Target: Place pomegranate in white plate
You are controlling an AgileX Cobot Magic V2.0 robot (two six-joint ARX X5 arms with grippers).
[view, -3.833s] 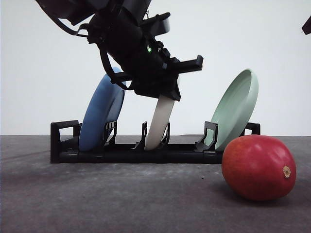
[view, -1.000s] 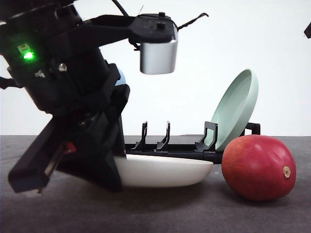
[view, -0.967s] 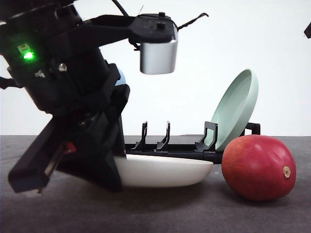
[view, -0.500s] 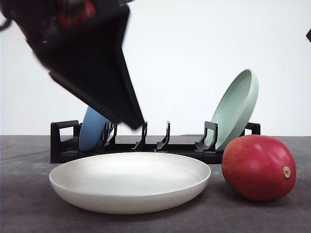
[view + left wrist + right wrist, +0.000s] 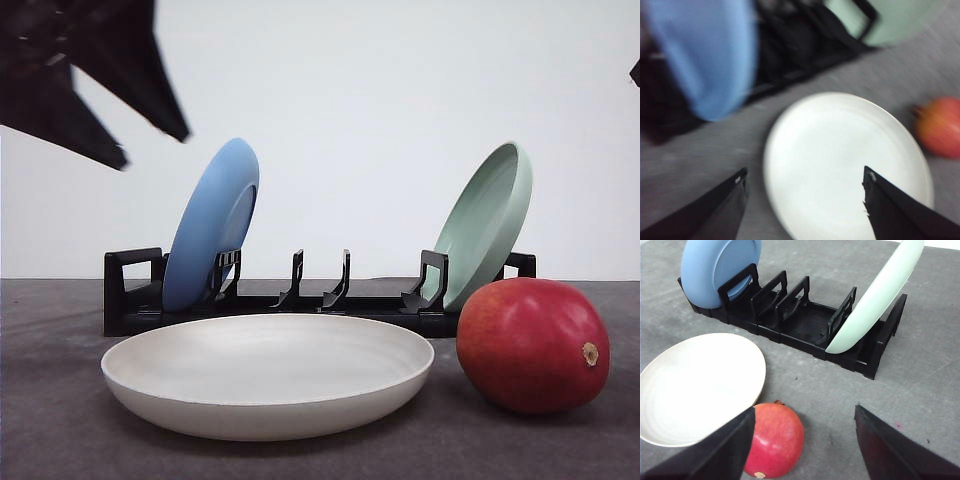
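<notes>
Because the fruit needs a flat landing spot, the white plate point(image 5: 268, 375) lies face-up on the table point(image 5: 60, 440) before the black rack point(image 5: 130, 290), no longer under my left fingers point(image 5: 805, 200), now lifted, spread, empty. Just beside its rim rests the pomegranate point(image 5: 530, 345); my right fingers point(image 5: 802, 445) hover open above it.

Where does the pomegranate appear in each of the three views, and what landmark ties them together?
Front view: the pomegranate sits low on the right, on the table beside the white plate.
Left wrist view: a blurred red ball at the right edge, past the plate's rim.
Right wrist view: at the bottom, left of centre, just beside the plate's edge.
Shared landmark: the black rack holding the blue and pale green plates.
</notes>
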